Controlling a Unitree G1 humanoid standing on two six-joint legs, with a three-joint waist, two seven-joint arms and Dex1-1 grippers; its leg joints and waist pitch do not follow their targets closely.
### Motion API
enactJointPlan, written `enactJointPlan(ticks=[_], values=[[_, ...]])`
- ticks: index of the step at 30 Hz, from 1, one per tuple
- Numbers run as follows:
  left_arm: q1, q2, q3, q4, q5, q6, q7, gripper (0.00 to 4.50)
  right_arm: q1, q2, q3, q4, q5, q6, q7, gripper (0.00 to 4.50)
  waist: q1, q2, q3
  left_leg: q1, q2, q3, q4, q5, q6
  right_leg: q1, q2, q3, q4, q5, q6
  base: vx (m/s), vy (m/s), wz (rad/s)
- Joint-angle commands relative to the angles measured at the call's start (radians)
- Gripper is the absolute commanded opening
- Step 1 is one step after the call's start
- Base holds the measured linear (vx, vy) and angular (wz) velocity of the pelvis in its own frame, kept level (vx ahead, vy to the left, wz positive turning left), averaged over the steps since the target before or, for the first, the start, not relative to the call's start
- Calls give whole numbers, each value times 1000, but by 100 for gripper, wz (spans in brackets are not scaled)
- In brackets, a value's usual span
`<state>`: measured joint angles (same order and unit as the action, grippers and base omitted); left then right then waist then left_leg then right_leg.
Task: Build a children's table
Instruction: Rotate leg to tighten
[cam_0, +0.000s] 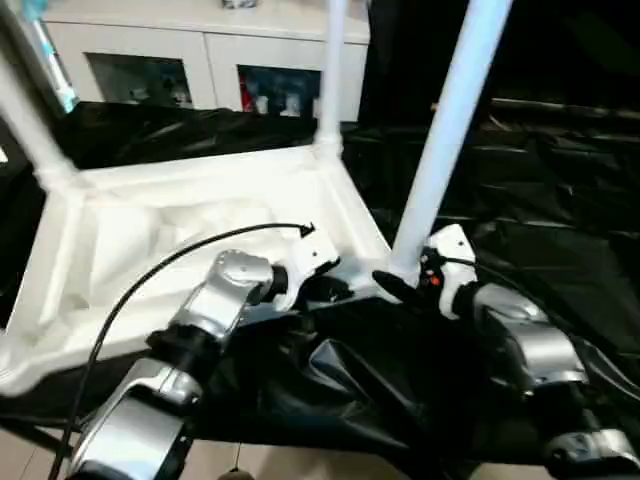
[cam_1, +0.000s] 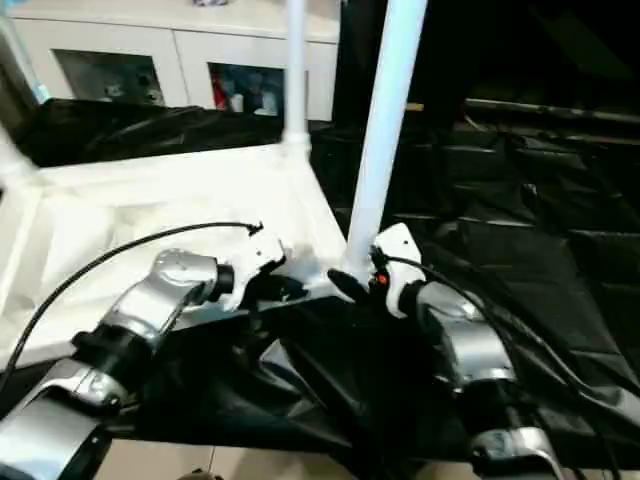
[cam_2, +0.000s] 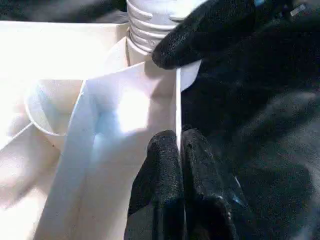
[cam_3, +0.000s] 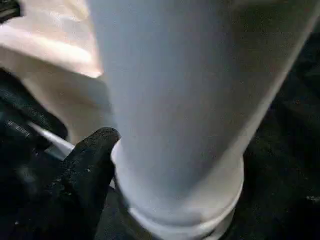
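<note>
white tabletop (cam_0: 190, 230) lies upside down on the black sheeting (cam_0: 560, 200) of the big table, ribbed underside up. two legs already stand in sockets: one at the far left corner (cam_0: 25, 120), one at the far right corner (cam_0: 330, 70). both look seated, though their tops run out of frame.

a third leg (cam_0: 445, 130) is at the near right corner, leaning a bit to the right rather than plumb. in the left wrist view its threaded end (cam_2: 150, 25) sits at the socket with some ridges exposed, so it reads as started but not fully home.

right gripper (cam_0: 400, 285) is at the base of that leg; in the right wrist view one black finger (cam_3: 90, 170) presses against the tube just above its collar. the other finger is hidden behind the leg, so it reads as clamped around the leg base, but that is a judgement.

left gripper (cam_2: 178, 150) is pinching the tabletop's thin side wall near that same corner, fingers pressed together on either side of the edge, steadying it.

progress: roughly two legs done, third going in. left to do: seat the third straight, fit a fourth at the near left corner, where the socket is cut off by the left edge of the frame, then flip the table upright.
</note>
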<state>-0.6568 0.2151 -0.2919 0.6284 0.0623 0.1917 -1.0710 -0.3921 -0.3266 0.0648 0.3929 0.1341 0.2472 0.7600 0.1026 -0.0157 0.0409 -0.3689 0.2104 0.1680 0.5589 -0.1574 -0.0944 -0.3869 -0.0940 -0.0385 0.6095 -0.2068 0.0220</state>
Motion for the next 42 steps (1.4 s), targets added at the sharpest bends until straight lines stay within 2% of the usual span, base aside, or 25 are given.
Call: enactJointPlan(ticks=[1, 5, 8, 9, 10, 13, 14, 17, 19, 22, 24, 25, 27, 28, 29, 30, 32, 36, 39, 40, 42], values=[[19, -6, -3, -30, -58, -27, -49, 0, 7, -26, 4, -40, 20, 10, 48, 378, -1, -10, -55, 8, 11, 10, -56, -206, 56, 43, -33, 24, -69, -78, -227, 0, 0, 0], [49, 24, -6, -83, -75, -16, -105, 0, 22, -62, 23, -81, 49, 22, 129, 378, -1, -12, -54, 8, 12, 10, -57, -214, 55, 42, -34, 24, -71, -101, -225, 0, 0, 0], [58, 31, -6, -96, -75, -11, -114, 0, 30, -68, 37, -89, 47, 22, 158, 378, -1, -11, -56, 8, 12, 11, -55, -199, 59, 41, -33, 25, -69, -83, -227, 0, 0, 0], [60, 32, -5, -99, -74, -9, -116, 0, 33, -69, 41, -90, 43, 21, 164, 364, 0, -11, -55, 8, 12, 11, -55, -198, 59, 41, -33, 25, -68, -80, -228, 0, 0, 0], [61, 33, -5, -101, -74, -8, -117, 0, 34, -68, 43, -87, 40, 20, 164, 344, 0, -16, -55, 7, 12, 11, -55, -196, 60, 41, -33, 24, -69, -78, -228, 0, 0, 0], [66, 37, -3, -109, -74, -3, -118, 0, 37, -67, 49, -84, 40, 22, 163, 335, 1, -14, -55, 8, 11, 12, -55, -193, 57, 41, -33, 25, -68, -88, -227, 0, 0, 0], [66, 37, -3, -109, -74, -3, -118, 0, 37, -67, 49, -84, 40, 22, 163, 305, 1, -13, -55, 8, 12, 11, -55, -195, 56, 41, -33, 25, -68, -92, -226, 0, 0, 0], [67, 37, 0, -112, -68, 3, -105, 0, 42, -63, 48, -89, 42, 28, 162, 301, 2, -13, -56, 8, 11, 12, -54, -186, 57, 41, -33, 25, -67, -78, -227, 0, 0, 0], [62, 33, 3, -101, -60, 2, -84, 0, 43, -54, 41, -84, 41, 24, 144, 282, 1, -13, -56, 7, 10, 12, -53, -178, 59, 41, -32, 25, -65, -63, -229, 0, 0, 0], [39, 10, 14, -58, -38, 9, -16, 0, 34, -2, 3, -34, 37, -7, 42, 276, 0, -13, -54, 7, 9, 12, -55, -191, 52, 38, -33, 25, -68, -91, -225, 0, 0, 0], [27, -2, 18, -37, -24, 5, 23, 0, 27, 24, -15, -7, 34, -10, -18, 275, -3, -12, -53, 10, 11, 10, -59, -232, 27, 37, -35, 25, -75, -165, -209, 0, 0, 0], [16, -13, 20, -18, -15, 10, 52, 0, 21, 45, -25, 15, 24, -12, -73, 275, -4, -16, -54, 9, 10, 11, -58, -230, 25, 36, -34, 25, -74, -163, -206, 0, 0, 0], [-25, -56, 22, 54, 22, 25, 167, 0, -4, 118, -59, 88, -1, -12, -252, 275, -6, -13, -54, 9, 9, 8, -60, -231, 15, 36, -34, 25, -74, -169, -201, 0, 0, 0], [-35, -69, 22, 72, 30, 31, 197, 0, -12, 138, -70, 106, -6, -11, -303, 274, -10, -14, -54, 11, 8, 10, -60, -233, 8, 34, -33, 25, -76, -171, -199, 0, 0, 0], [-35, -69, 22, 72, 30, 31, 197, 0, -12, 138, -70, 106, -6, -11, -303, 274, -11, -13, -54, 11, 7, 9, -61, -234, 2, 34, -34, 25, -76, -177, -196, 0, 0, 0], [-61, -107, 28, 111, 39, 56, 271, 0, -34, 187, -85, 144, -12, -8, -395, 274, -12, -10, -55, 11, 7, 9, -60, -232, 2, 33, -34, 27, -75, -162, -197, 0, 0, 0], [-84, -146, 29, 142, 43, 66, 330, 0, -55, 235, -82, 176, -32, -3, -472, 274, -11, -10, -57, 10, 6, 10, -58, -218, 3, 34, -33, 27, -73, -134, -199, 0, 0, 0], [-114, -209, 20, 179, 48, 55, 370, 0, -74, 304, -44, 190, -49, -12, -489, 274, -6, -10, -57, 9, 4, 9, -58, -207, 8, 38, -32, 26, -74, -101, -194, 0, 0, 0], [-127, -230, 13, 203, 48, 31, 363, 0, -86, 328, -47, 206, -37, -28, -486, 274, -4, -10, -53, 10, 4, 9, -61, -238, 13, 37, -33, 25, -80, -143, -182, 0, 0, 0], [-128, -230, 13, 205, 47, 28, 362, 0, -89, 329, -50, 207, -35, -28, -488, 309, -4, -9, -52, 11, 5, 8, -63, -259, 9, 36, -35, 26, -82, -176, -176, 0, 0, 0], [-125, -223, 11, 204, 47, 19, 350, 0, -94, 324, -62, 207, -25, -24, -479, 344, -4, -9, -53, 11, 7, 6, -65, -272, 5, 36, -34, 26, -84, -195, -170, 0, 0, 0]])
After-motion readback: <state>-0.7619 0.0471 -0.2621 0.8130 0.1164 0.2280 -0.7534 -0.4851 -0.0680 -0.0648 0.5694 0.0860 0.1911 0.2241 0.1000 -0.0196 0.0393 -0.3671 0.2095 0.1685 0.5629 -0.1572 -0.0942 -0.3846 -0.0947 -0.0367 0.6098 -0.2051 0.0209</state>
